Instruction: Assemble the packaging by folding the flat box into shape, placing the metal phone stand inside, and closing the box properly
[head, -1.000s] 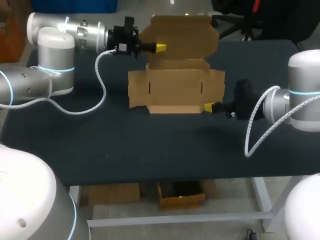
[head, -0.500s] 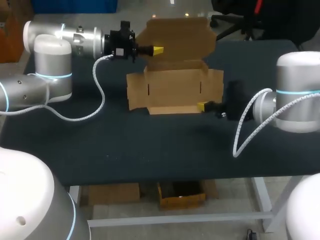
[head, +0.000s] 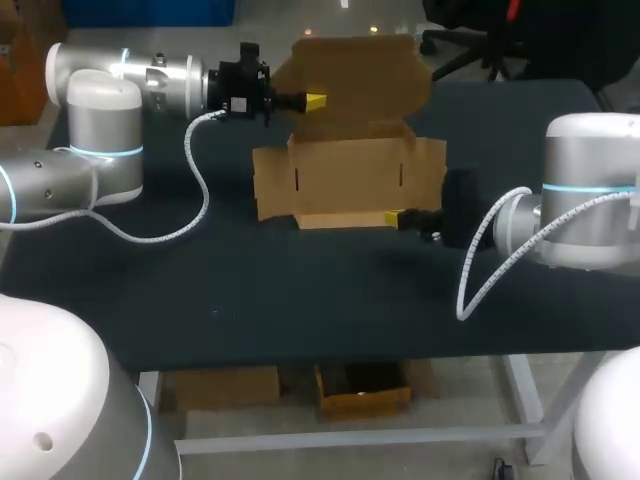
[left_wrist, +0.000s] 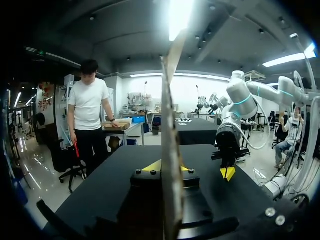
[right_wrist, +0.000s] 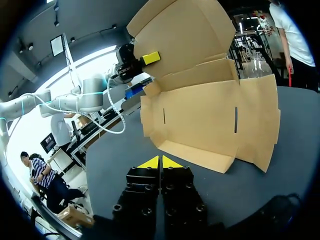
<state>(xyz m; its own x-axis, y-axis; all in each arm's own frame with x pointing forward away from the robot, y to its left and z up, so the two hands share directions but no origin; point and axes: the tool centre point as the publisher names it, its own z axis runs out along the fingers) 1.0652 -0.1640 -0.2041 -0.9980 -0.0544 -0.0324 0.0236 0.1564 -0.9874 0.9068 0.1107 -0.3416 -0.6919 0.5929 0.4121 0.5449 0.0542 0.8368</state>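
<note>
- Moved: right gripper (head: 395, 217) has slid inward over the bench (head: 250, 300) toward the front right corner of the box (head: 350, 180). The left arm has drawn back slightly, then held.
- State, right gripper: fingers pressed together with nothing between them. The tips sit low over the bench, just short of the front flap (right_wrist: 197, 156).
- Purpose, as judged: a closed wedge, set to get under that flap or push it up.
- Pose, right arm: enters from the right, forearm roughly level, wrist aimed across the bench at the box.
- State, left gripper (head: 315, 100): clamped on the lid (head: 360, 70), one finger on each face of the panel, which shows edge-on in the left wrist view.
- Purpose, as judged: holds the lid raised and steadies the box while the other arm works.
- Pose, left arm: enters from the left, stretched level, high at the far side.
- Box: mid-bench, still unfolded, front edge on the bench and lid up at the back. Whether the middle panel lies flat or tilts cannot be told.
- Phone stand: not in view.
</note>
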